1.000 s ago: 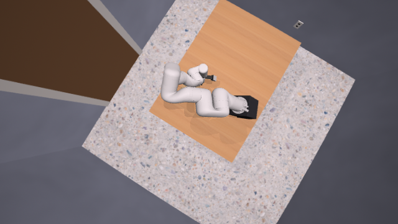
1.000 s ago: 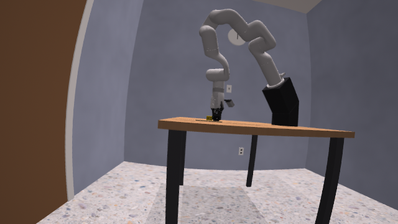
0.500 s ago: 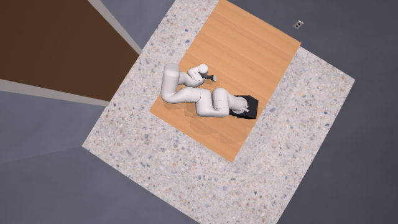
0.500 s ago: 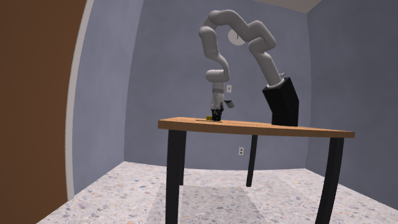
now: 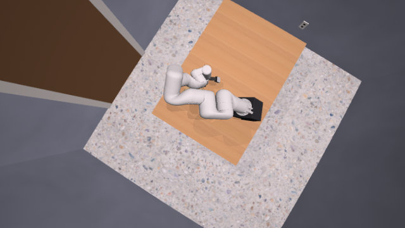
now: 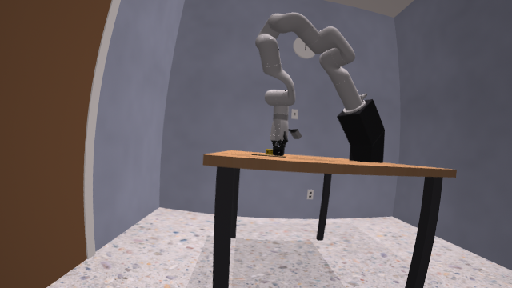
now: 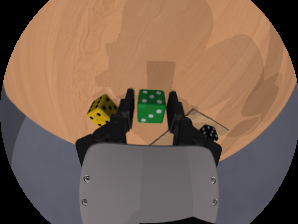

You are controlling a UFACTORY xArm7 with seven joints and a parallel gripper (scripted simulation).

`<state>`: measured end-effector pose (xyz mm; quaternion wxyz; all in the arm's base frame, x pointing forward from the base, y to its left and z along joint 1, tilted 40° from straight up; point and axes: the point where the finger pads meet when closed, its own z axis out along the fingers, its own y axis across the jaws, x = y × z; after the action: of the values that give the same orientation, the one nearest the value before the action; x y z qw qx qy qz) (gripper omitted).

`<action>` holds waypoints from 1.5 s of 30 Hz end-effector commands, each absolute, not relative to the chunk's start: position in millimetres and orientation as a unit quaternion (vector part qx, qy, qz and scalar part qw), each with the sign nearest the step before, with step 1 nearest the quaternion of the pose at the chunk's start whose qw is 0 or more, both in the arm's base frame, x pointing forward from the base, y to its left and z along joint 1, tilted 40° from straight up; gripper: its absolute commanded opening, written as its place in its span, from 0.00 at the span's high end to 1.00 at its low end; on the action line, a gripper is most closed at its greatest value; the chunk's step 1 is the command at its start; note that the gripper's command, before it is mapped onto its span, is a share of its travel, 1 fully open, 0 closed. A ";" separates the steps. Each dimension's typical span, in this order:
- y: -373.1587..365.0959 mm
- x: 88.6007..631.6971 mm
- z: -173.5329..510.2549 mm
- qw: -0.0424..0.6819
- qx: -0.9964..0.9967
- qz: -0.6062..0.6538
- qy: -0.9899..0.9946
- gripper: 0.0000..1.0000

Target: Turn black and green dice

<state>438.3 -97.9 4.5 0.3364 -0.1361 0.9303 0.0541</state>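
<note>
Judging by the wrist view, I hold my half-open gripper (image 6: 278, 154) (image 7: 151, 98) around the green die (image 7: 151, 106), ungripped and off the mat (image 6: 258, 154) (image 7: 195, 119); its placement remains, and I can't confirm black's (image 7: 209, 132) top.

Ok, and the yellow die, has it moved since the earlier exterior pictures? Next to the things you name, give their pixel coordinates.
No, I see no move. In the exterior view, the yellow die (image 6: 268, 151) (image 7: 101, 110) keeps the same place just left of my gripper.
</note>
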 end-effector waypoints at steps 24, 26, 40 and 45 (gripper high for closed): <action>-98.9 438.2 5.0 0.337 -0.135 0.053 0.930 0.73; -98.9 438.2 5.0 0.337 -0.135 0.053 0.930 0.73; -98.9 438.2 5.0 0.337 -0.135 0.053 0.930 0.73; -98.9 438.2 5.0 0.337 -0.135 0.053 0.930 0.73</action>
<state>438.3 -97.9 4.5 0.3364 -0.1361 0.9303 0.0541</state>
